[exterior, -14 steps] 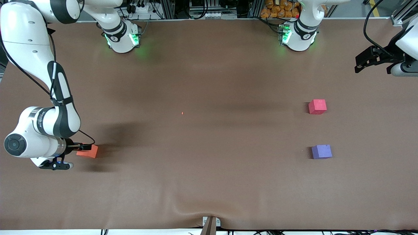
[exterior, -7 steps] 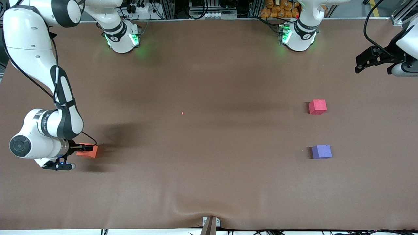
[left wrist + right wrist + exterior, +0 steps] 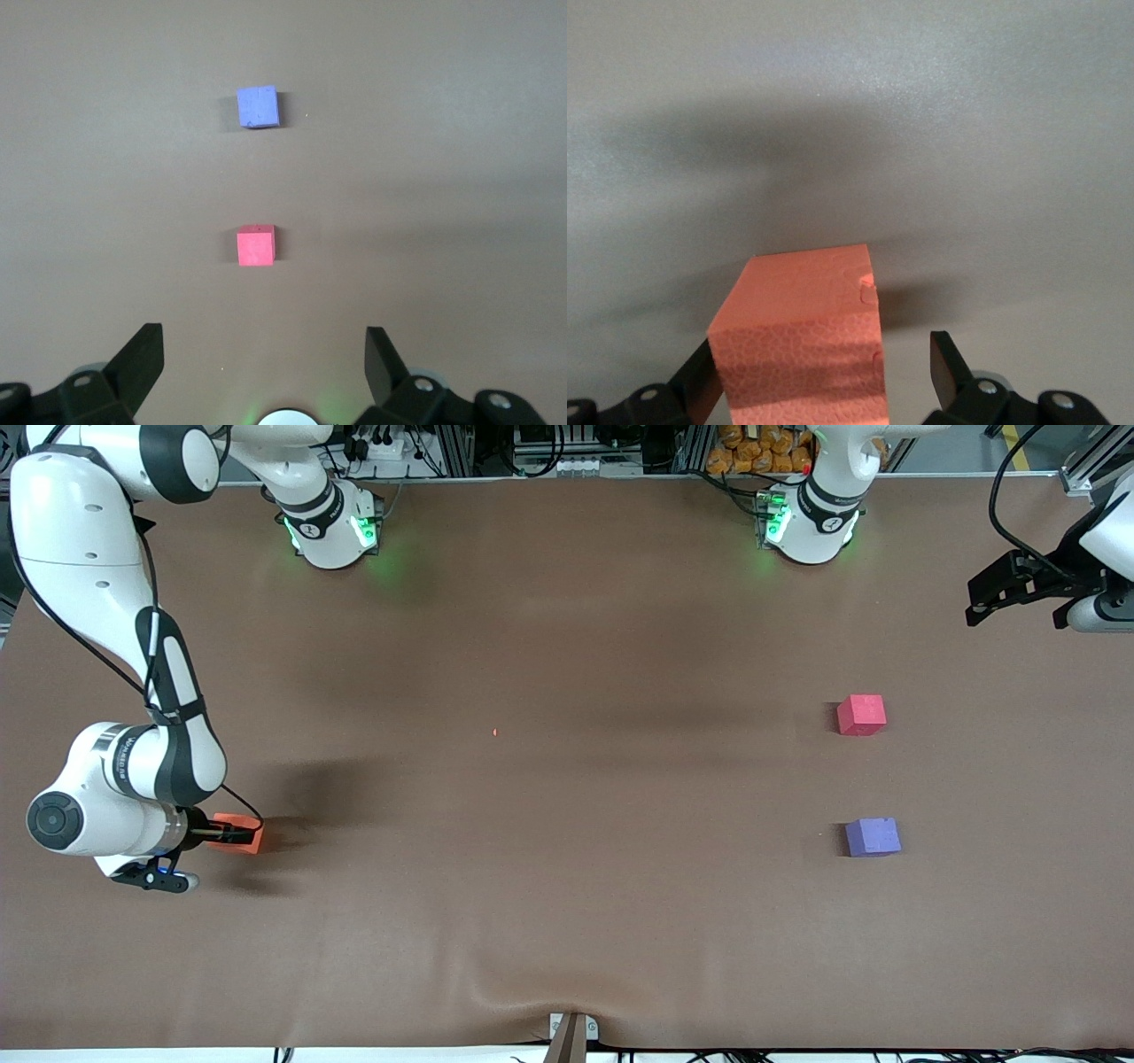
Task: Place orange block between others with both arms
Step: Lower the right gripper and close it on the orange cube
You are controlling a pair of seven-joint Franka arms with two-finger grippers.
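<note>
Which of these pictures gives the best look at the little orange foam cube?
The right wrist view: the small matte orange foam cube fills it, between the open right gripper. The front view shows only part of the cube, by that gripper. The left wrist view misses it.

Brown table cover [image 3: 567, 646] wrinkled near its front-camera edge. Small metal bracket [image 3: 572, 1032] at that edge. Orange items [image 3: 762, 450] stacked above the table's top edge.

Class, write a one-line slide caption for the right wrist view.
Open right gripper straddles the matte orange foam cube on the brown table, fingers not yet closed.
</note>
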